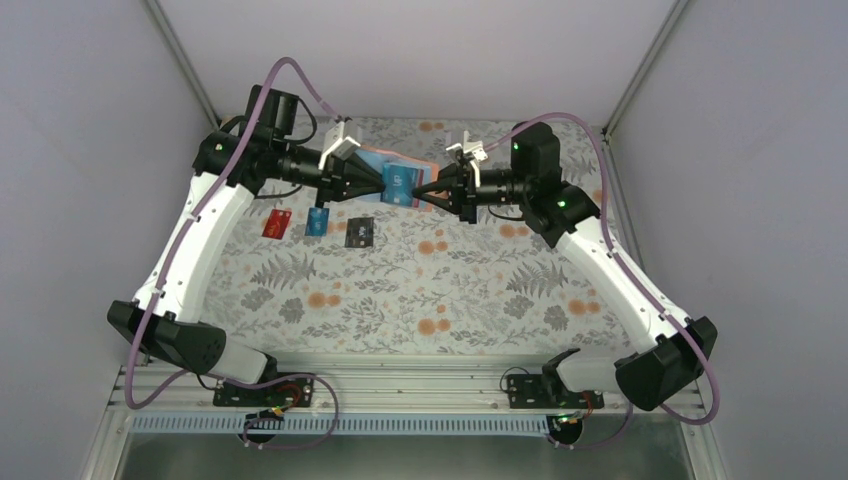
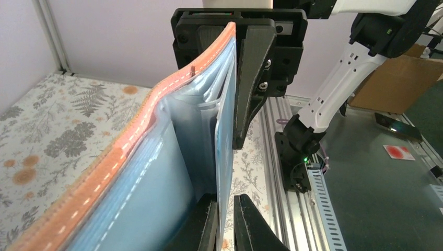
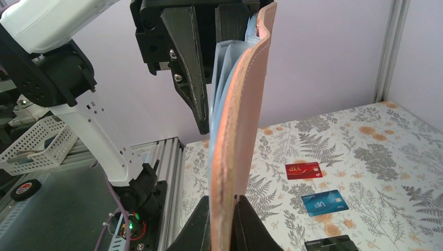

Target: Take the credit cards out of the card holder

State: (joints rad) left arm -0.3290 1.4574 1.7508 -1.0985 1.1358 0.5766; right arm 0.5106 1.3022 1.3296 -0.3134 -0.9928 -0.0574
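The card holder (image 1: 372, 158) hangs in the air between both grippers, tan-brown outside (image 3: 240, 130), light blue pockets inside (image 2: 130, 178). My right gripper (image 3: 224, 201) is shut on its brown edge. A blue card (image 2: 225, 146) stands in an inner pocket and also shows from above (image 1: 398, 184). My left gripper (image 2: 225, 201) straddles that card's edge. Its jaws are barely open, with a sliver of gap beside one pad. On the table lie three credit cards: red (image 1: 277, 224), blue (image 1: 317, 221) and black (image 1: 359, 232).
A floral cloth (image 1: 450, 290) covers the table. An aluminium rail (image 1: 400, 375) carrying both arm bases runs along the near edge. Grey walls enclose the back and sides. Off the table stand a white basket (image 3: 31, 146) and a cardboard box (image 2: 397, 78).
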